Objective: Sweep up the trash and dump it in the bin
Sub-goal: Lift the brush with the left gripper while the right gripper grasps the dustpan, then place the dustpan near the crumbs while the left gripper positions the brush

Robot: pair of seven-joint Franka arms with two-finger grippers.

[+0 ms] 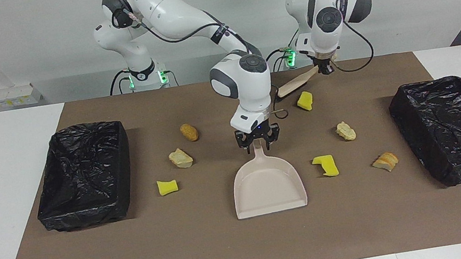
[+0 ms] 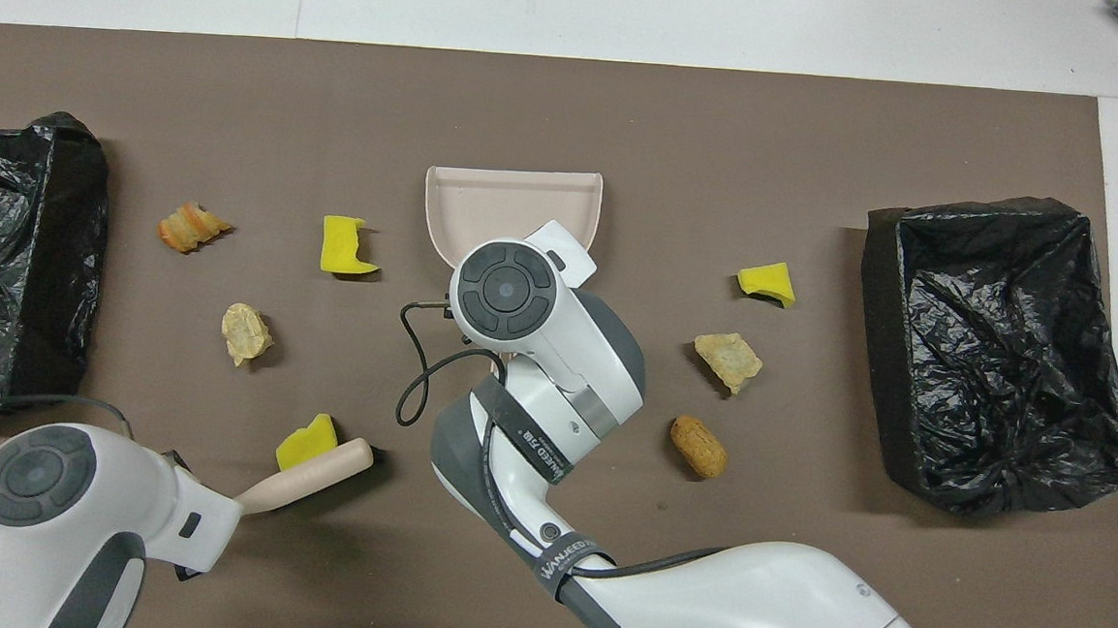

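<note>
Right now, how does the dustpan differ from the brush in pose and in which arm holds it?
The dustpan lies flat on the mat mid-table, its handle gripped by the right gripper; the brush is lifted and tilted, held by the left gripper near the robots. The dustpan is wide and scoop-shaped, the brush slim. Both are beige, and both grippers are shut on their handles.

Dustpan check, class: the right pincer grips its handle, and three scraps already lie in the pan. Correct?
Not quite. The right pincer does grip the dustpan handle, but the facing view shows the pan holds no scraps; all seven lie on the mat.
</note>
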